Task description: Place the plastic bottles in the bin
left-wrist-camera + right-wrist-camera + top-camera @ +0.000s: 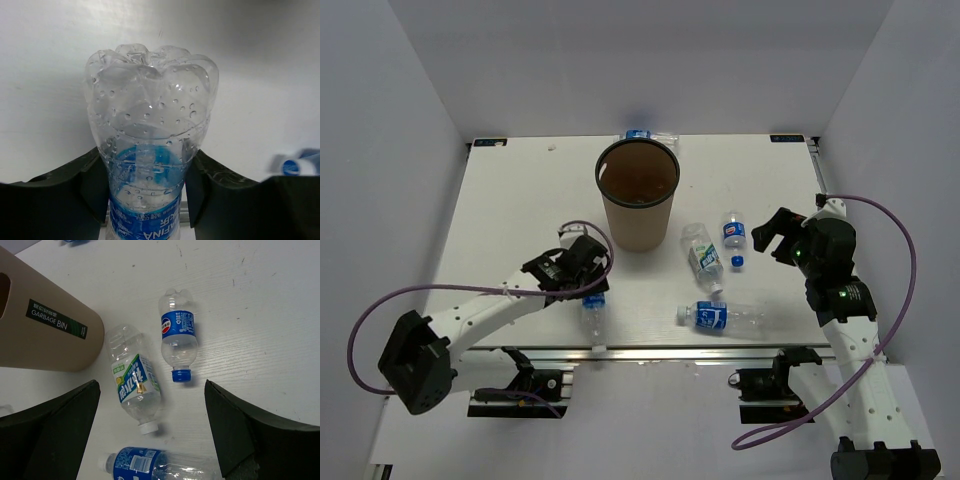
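Left wrist: left gripper [147, 187] clamped on bottle [150, 120]; right wrist: right gripper [151, 405] apart over green-label bottle [132, 382]

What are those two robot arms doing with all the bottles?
They are putting plastic bottles into the brown bin, which stands upright on the table. The left gripper has its fingers closed on one bottle near the front edge, not yet at the bin. The right gripper is open above three bottles lying on their sides: the blue-capped bottle, the green-labelled bottle and the nearest bottle. The far bottle lies behind the bin.
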